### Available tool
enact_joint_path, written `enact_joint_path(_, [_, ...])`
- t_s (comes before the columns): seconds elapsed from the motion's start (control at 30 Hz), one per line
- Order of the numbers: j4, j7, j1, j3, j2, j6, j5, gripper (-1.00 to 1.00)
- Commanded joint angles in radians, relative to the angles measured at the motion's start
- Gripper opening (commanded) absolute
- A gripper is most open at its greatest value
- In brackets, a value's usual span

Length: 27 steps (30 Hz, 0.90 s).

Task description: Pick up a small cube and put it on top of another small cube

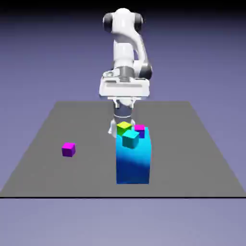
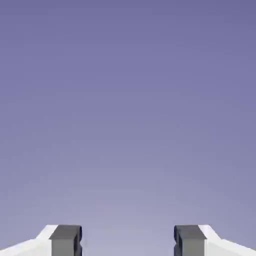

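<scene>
The small purple-magenta cube [image 1: 68,149] rests alone on the grey table [image 1: 53,125], toward the exterior view's left. My gripper [image 1: 124,103] hangs well above the table, over the back of a tall blue block [image 1: 133,163] and far to the right of that cube. In the hand view my gripper [image 2: 128,240] is open, its two grey fingertips [image 2: 65,239] stand wide apart and only the plain backdrop shows between them. No cube appears in the hand view.
A teal cube [image 1: 130,139] sits at the top of the tall blue block. A yellow-green cube [image 1: 124,127] and a hot-magenta cube [image 1: 139,128] show just behind it; whether they rest on the block I cannot tell.
</scene>
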Motion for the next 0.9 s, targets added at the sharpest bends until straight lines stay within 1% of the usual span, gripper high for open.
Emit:
enact_joint_path(0.0, [0.005,-0.044,-0.005,-0.011,0.012,-0.012,0.009,0.00])
enact_joint_path(0.87, [0.124,-1.174,-0.129,-0.302,0.335,-0.325,0.239,0.00])
